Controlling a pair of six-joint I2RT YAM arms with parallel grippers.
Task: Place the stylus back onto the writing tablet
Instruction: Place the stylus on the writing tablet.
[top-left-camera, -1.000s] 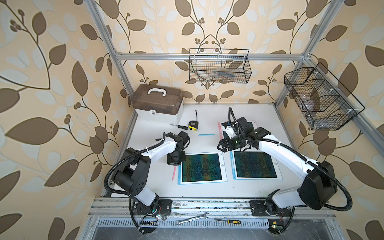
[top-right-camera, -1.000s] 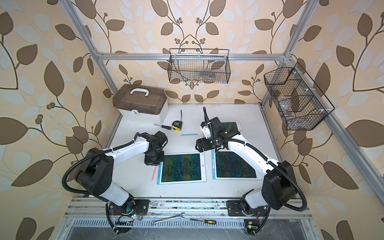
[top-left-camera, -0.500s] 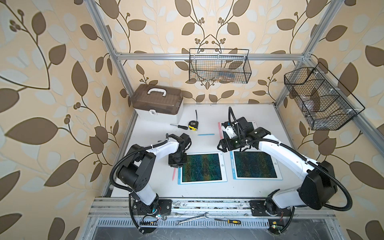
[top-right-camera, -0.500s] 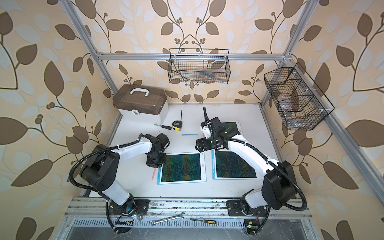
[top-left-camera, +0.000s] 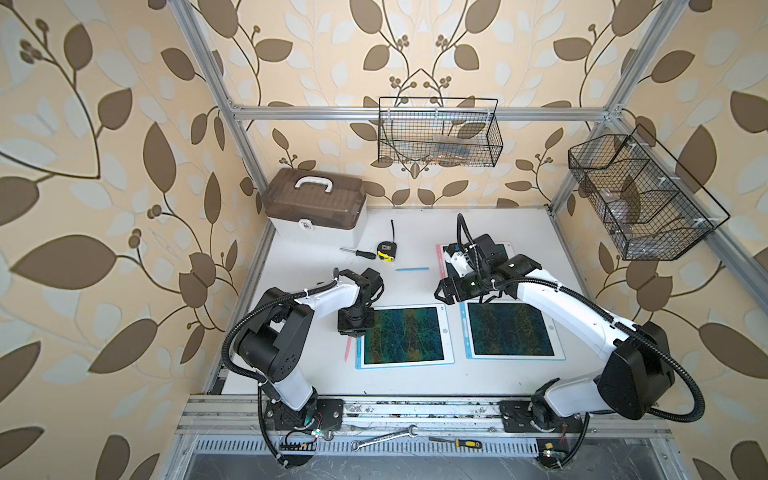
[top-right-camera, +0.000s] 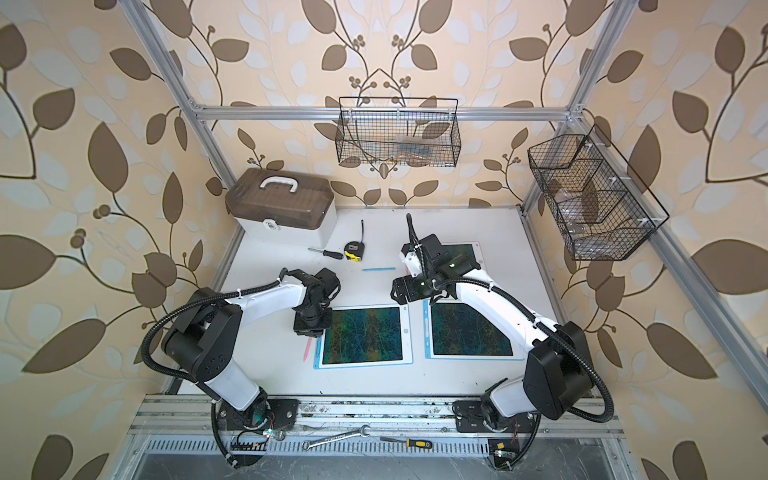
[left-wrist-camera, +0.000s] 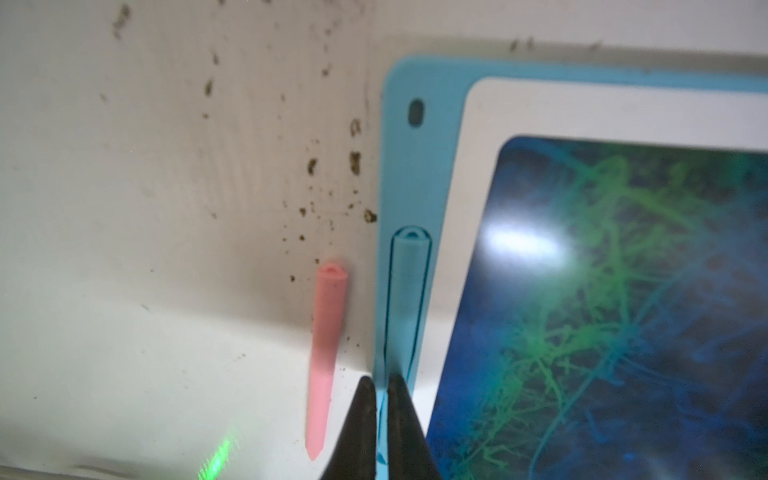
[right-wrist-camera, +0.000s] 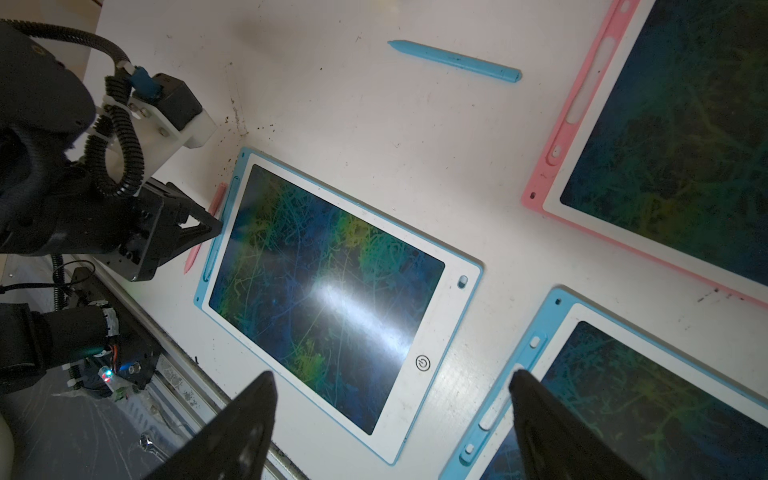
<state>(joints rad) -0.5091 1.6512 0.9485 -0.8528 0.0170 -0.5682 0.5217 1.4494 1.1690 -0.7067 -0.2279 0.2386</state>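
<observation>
Jaws of left gripper (left-wrist-camera: 381, 380) stand all but shut, empty, tips at blue stylus (left-wrist-camera: 409, 282) seated near-to-far along left edge of tablet (left-wrist-camera: 397, 145); pink stylus (left-wrist-camera: 326, 332) lies parallel, just left.

The left gripper (left-wrist-camera: 380, 419) points down, its jaws almost together, it seems; the right gripper (right-wrist-camera: 390, 424) hovers, jaws wide apart.

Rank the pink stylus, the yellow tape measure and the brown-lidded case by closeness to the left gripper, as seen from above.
From the left gripper, in a top view:
1. Pink stylus, lying right beside it.
2. Tape measure, farther back, toward the middle.
3. Brown-lidded case, in the back left corner.
</observation>
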